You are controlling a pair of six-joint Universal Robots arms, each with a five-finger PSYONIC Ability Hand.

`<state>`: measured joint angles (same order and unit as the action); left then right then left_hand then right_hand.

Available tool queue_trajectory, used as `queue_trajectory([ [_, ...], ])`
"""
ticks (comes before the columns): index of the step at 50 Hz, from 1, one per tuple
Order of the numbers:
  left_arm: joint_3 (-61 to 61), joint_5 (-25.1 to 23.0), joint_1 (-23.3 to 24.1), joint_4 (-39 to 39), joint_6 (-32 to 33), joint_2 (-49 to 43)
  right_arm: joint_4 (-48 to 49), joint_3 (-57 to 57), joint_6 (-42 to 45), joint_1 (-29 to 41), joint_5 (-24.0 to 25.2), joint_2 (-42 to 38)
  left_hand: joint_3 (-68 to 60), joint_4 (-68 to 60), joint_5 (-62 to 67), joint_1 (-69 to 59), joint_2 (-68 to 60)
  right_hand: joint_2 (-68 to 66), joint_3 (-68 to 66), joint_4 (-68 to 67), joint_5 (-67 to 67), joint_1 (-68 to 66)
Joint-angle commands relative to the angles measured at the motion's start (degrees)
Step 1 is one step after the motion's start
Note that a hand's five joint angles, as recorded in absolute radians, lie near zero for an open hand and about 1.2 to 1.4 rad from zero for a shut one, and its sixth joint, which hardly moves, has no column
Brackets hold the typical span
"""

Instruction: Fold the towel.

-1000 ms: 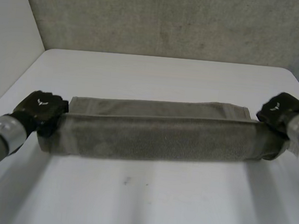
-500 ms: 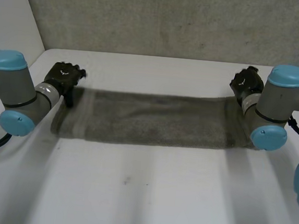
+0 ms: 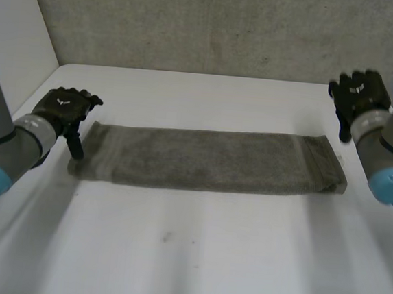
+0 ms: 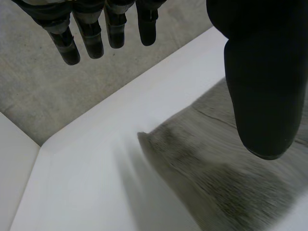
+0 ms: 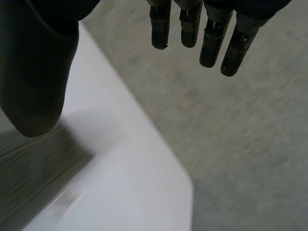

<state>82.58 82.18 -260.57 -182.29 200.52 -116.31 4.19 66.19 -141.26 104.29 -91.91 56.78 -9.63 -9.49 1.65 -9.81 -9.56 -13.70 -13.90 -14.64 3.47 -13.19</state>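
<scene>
Towel (image 3: 209, 160) being borne flat by desk (image 3: 194, 257); left hand (image 3: 65, 108) being held spread at its left end, right hand (image 3: 358, 92) spread, apart from right end.

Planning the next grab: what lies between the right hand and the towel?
Just bare table. In the head view the open right hand is apart from the far right corner of the towel, with nothing in the gap.

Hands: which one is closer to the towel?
The left hand: a finger hangs right at the towel's end; the right hand sits clear of the other end.
</scene>
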Motion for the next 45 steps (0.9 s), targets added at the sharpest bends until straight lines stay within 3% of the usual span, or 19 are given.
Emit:
queue_trajectory([
  [1,12.1,-0.8,0.1,-5.7,0.0,7.5,0.4,16.0,-0.1,-4.1,5.6,4.9,-0.4,-0.5,-1.7,-0.2,-0.4,3.7,3.9,4.6,-3.5,3.2],
  [7,18.0,-2.2,0.2,-10.0,-0.2,10.9,1.4,20.6,-0.3,-6.2,9.7,3.1,-0.4,-0.5,-1.7,-0.2,-0.4,-1.4,-1.2,-0.5,1.6,-1.9],
  [16,20.6,-2.3,0.5,-12.6,-2.9,11.3,5.3,18.6,-0.2,-7.8,9.8,-3.9,-0.4,-0.5,-1.7,-0.2,-0.4,-12.2,-12.0,-11.3,12.4,-12.7],
  [18,20.7,-2.4,0.5,-12.8,-3.4,11.3,5.7,16.7,-0.2,-8.1,9.6,-6.3,-0.4,-0.5,-1.7,-0.2,-0.4,-24.6,-24.4,-23.6,24.8,-25.1],
  [19,20.7,-2.4,0.5,-12.8,-3.4,11.3,5.7,16.7,-0.2,-8.1,9.6,-6.3,-0.4,-0.5,-1.7,-0.2,-0.4,-24.6,-24.4,-23.7,24.9,-25.1],
  [20,20.8,-2.4,0.5,-13.0,-3.6,11.3,5.7,15.8,-0.2,-8.2,9.7,-7.1,-0.4,-0.5,-1.7,-0.2,-0.4,-36.3,-36.1,-35.4,36.5,-36.8],
  [21,20.8,-2.4,0.5,-13.2,-3.6,11.3,5.7,15.8,-0.2,-8.2,9.7,-7.1,-0.4,-0.5,-1.7,-0.2,-0.4,-36.4,-36.2,-35.5,36.6,-36.9],
  [23,20.9,-2.4,0.5,-13.3,-3.6,11.2,6.0,13.7,-0.3,-9.5,9.5,-8.1,-0.4,-0.5,-1.7,-0.2,-0.4,-55.5,-55.3,-54.6,55.7,-56.0],
  [26,21.1,-2.4,0.4,-13.5,-3.6,11.3,6.4,12.4,-1.0,-10.7,8.9,-8.4,-0.4,-0.5,-1.7,-0.2,-0.4,-66.3,-66.1,-65.3,66.5,-66.8],
  [38,21.4,-2.3,0.5,-14.3,-3.7,11.3,6.3,12.0,-4.5,-14.3,8.6,-6.9,-0.4,-0.5,-1.7,-0.2,-0.4,-66.3,-66.1,-65.4,66.5,-66.8],
  [45,22.3,-2.5,0.3,-14.2,-3.6,11.7,5.7,9.6,1.2,-21.0,8.0,-5.5,-0.4,-0.5,-1.7,-0.2,-0.4,-66.3,-66.1,-65.4,66.5,-66.8],
])
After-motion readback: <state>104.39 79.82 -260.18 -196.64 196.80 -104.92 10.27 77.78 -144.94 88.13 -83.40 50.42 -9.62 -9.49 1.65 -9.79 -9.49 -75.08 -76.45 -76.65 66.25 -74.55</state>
